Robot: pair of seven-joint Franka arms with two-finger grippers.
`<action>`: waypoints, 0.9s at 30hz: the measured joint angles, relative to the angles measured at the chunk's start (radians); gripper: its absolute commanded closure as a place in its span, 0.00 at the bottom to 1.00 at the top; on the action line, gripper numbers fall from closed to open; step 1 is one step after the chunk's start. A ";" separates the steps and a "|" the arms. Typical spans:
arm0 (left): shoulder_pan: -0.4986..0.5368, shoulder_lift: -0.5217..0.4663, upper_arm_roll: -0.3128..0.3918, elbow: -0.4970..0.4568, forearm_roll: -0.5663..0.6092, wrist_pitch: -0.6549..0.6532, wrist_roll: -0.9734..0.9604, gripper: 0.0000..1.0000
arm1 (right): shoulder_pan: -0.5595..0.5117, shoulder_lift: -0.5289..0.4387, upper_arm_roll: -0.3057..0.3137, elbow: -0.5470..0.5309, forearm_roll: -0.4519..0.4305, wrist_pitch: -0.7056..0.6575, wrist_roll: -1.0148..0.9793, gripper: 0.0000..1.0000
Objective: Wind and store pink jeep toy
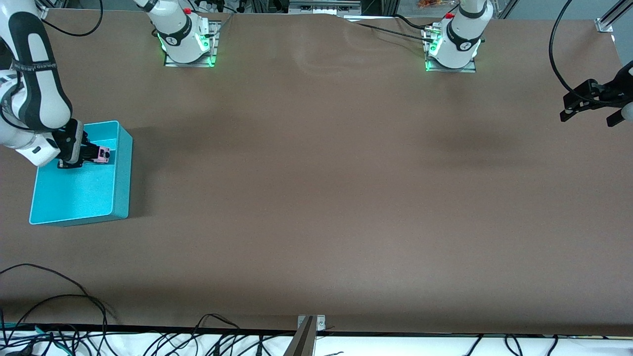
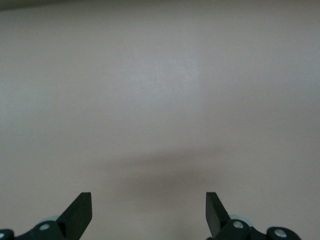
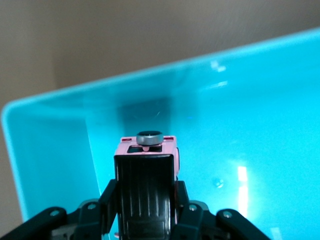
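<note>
My right gripper is shut on the pink jeep toy and holds it over the inside of the turquoise bin at the right arm's end of the table. In the right wrist view the pink jeep toy shows its black ribbed roof between the fingers, with the bin's wall around it. My left gripper hangs open over bare table at the left arm's end; the left wrist view shows its fingertips wide apart with nothing between them.
The brown table spreads wide between the two arm bases. Black cables lie along the table's edge nearest the front camera. A metal bracket sits at the middle of that edge.
</note>
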 measured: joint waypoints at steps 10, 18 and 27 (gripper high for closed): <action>0.000 0.000 -0.001 0.000 0.000 0.000 0.000 0.00 | -0.012 0.047 -0.009 -0.015 0.000 0.049 -0.006 0.77; 0.000 0.000 -0.001 0.000 0.000 0.000 0.000 0.00 | -0.012 0.054 -0.009 -0.036 0.018 0.078 -0.006 0.76; 0.000 0.000 -0.001 0.000 0.000 0.000 0.000 0.00 | -0.012 0.055 -0.009 -0.038 0.020 0.086 -0.006 0.63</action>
